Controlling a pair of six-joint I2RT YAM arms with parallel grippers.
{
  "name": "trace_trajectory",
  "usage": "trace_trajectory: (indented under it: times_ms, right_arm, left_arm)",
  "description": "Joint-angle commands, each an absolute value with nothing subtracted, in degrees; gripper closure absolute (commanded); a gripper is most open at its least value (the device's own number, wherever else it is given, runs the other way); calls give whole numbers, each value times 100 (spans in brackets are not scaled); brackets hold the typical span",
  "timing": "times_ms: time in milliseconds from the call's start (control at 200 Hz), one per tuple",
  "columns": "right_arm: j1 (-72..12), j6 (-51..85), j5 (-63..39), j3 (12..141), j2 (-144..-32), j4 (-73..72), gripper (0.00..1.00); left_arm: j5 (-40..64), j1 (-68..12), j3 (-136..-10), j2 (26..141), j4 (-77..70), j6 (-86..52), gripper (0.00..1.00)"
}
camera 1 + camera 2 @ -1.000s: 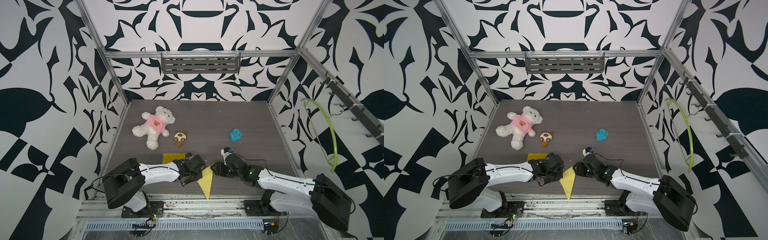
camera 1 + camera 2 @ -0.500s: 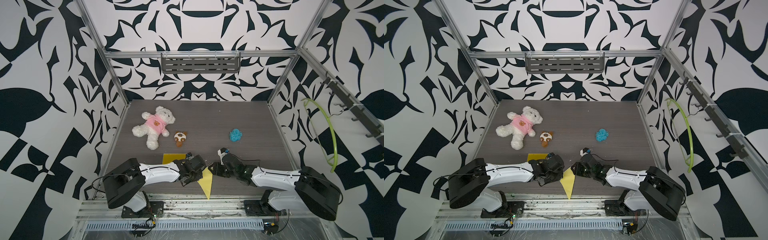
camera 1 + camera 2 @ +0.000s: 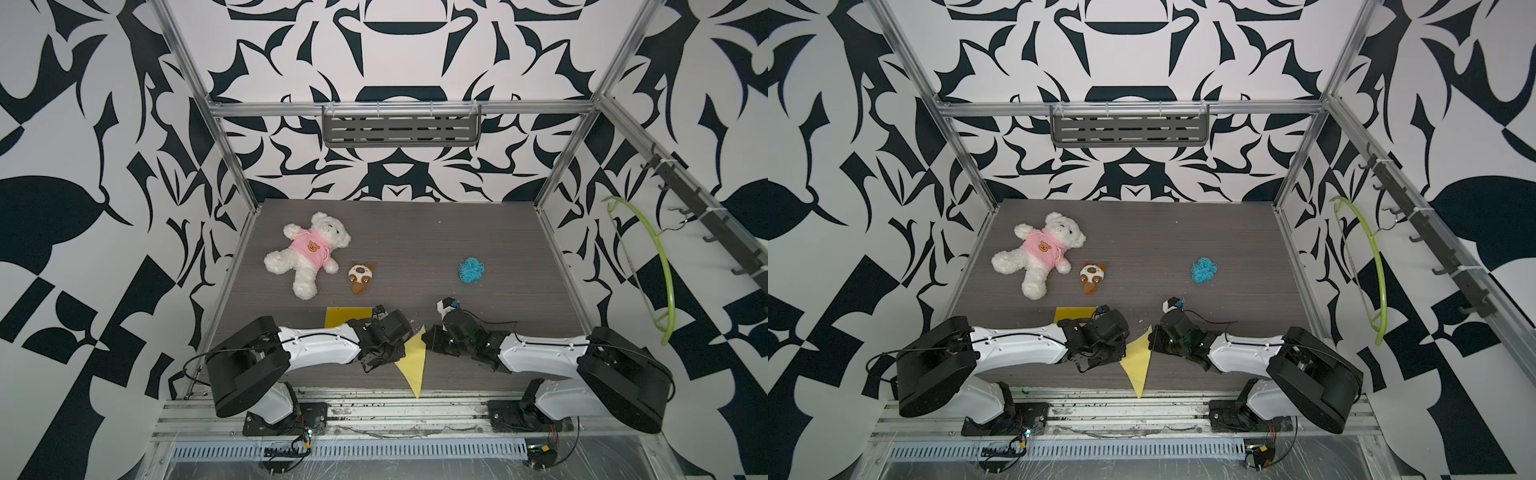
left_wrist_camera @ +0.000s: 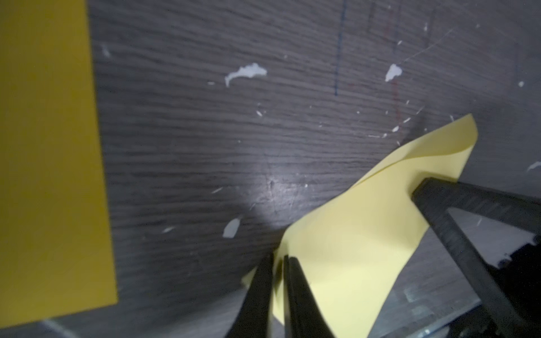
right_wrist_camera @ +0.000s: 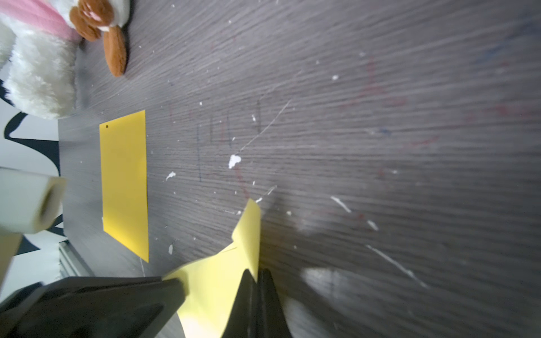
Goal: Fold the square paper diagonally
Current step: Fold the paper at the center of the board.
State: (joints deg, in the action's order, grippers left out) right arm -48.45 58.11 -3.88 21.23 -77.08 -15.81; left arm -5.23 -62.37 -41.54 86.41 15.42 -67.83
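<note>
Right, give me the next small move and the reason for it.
Probably open the left hand wider and draw it off the pale yellow square paper. The right hand is shut on the paper's raised edge, while the left jaws look a crack apart around another edge, so the right alone seems to hold it.

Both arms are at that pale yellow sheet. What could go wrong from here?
The right tool pinches the pale yellow paper at its very edge; a pull could tear or crumple it. A sliver of gap shows between the fingers of the left tool around the paper, so that corner might slip. Its tip reaches the table front edge and could snag.
</note>
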Motion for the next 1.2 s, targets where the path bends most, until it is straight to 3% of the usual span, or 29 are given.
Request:
trace_trajectory:
  times_ms: [0,110,250,320,460,1075,1200]
  right_arm:
    - [-4824,5645,-40,2065,-7706,-1935,100]
    - [-4818,5628,229,2063,-7707,-2061,100]
    - [-4825,5788,791,2026,-7633,-2190,98]
    - [-4820,5864,1000,1943,-7575,-2351,97]
    - [-4821,6083,1646,1882,-7397,-2316,95]
    - [-4825,6281,1898,1810,-7383,-2107,90]
    - [-4823,6214,1934,1929,-7277,-1726,77]
  left_arm:
    - [-853,-6185,-4431,8150,2144,-6495,69]
    - [-1032,-6045,-4552,7638,2184,-6357,61]
    - [-633,-5994,-4492,7424,1294,-6345,60]
    - [-183,-5993,-4579,7734,898,-6343,65]
    - [272,-6011,-4845,8521,709,-6349,83]
    - [505,-6440,-4819,9828,934,-6315,90]
    - [501,-6468,-4700,9930,1054,-6315,91]
